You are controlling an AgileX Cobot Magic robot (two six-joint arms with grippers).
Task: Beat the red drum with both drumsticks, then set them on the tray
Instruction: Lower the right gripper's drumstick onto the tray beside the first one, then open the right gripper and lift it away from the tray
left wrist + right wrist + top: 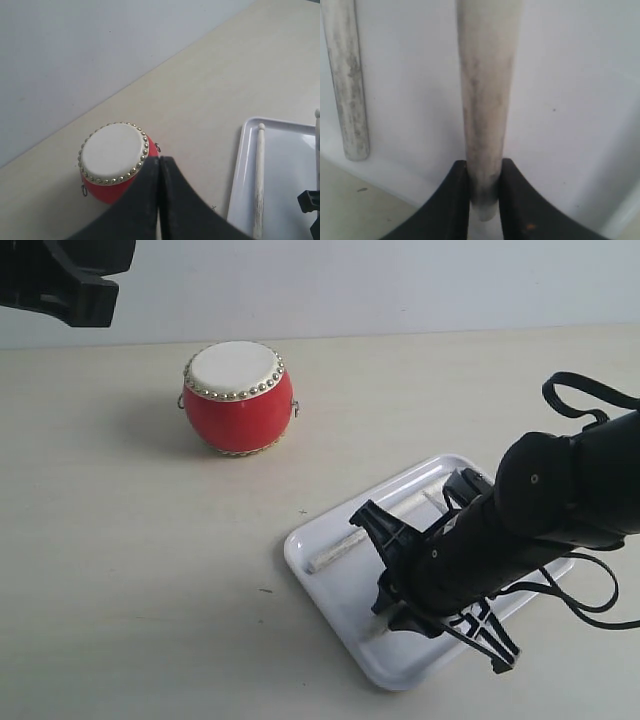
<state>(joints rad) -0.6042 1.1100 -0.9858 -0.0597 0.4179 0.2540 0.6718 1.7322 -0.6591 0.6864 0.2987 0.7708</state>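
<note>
on white tray [345,590], worn whitish drumstick [337,552]

Black right arm [560,490], looping black cables [548,390], tapered black end effector fingers [452,205]

Surface [140,570]: pale beige, matte and plain, seen across the whole foreground. A few small dark specks [263,590] are noted on it. Wall [380,280]: pale grey-blue, unmarked, met by the far edge of the surface.
</note>
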